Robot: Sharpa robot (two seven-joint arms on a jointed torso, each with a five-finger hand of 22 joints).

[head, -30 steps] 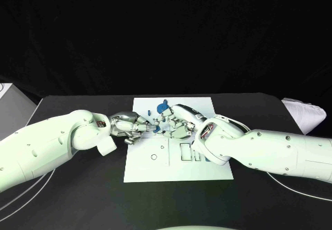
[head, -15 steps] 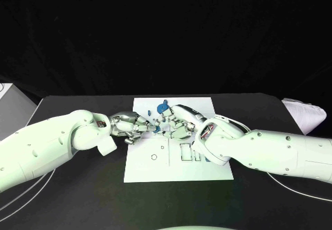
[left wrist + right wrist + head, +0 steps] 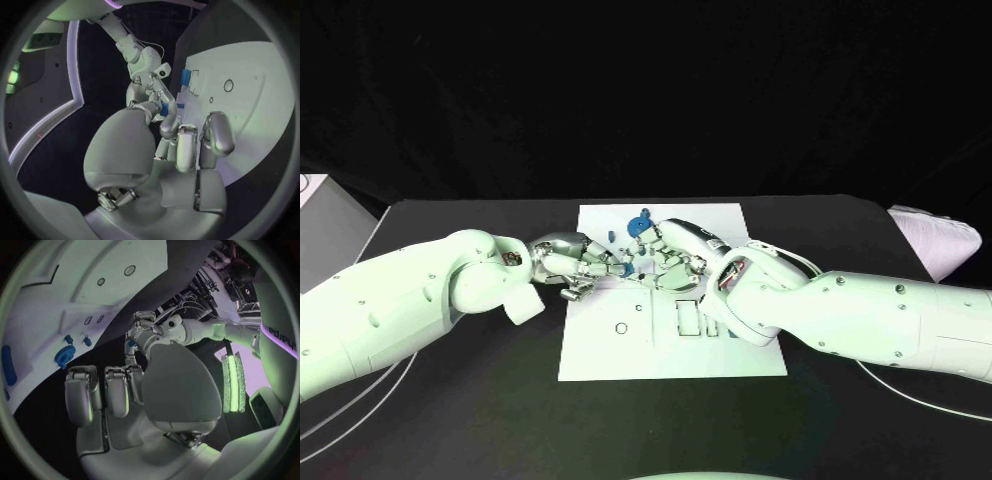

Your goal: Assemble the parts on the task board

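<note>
Black counter (image 3: 473,400) carries the board (image 3: 625,355). Both hands meet over its far half: left hand (image 3: 571,265) and right hand (image 3: 668,255) each pinch a small blue part (image 3: 629,264) between them. Blue parts (image 3: 640,222) lie farther; near slots look empty, so assembly seems early.

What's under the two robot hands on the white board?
The white task board lies beneath the left robot hand and right robot hand, which meet around a small blue part; anything below them is covered.
</note>
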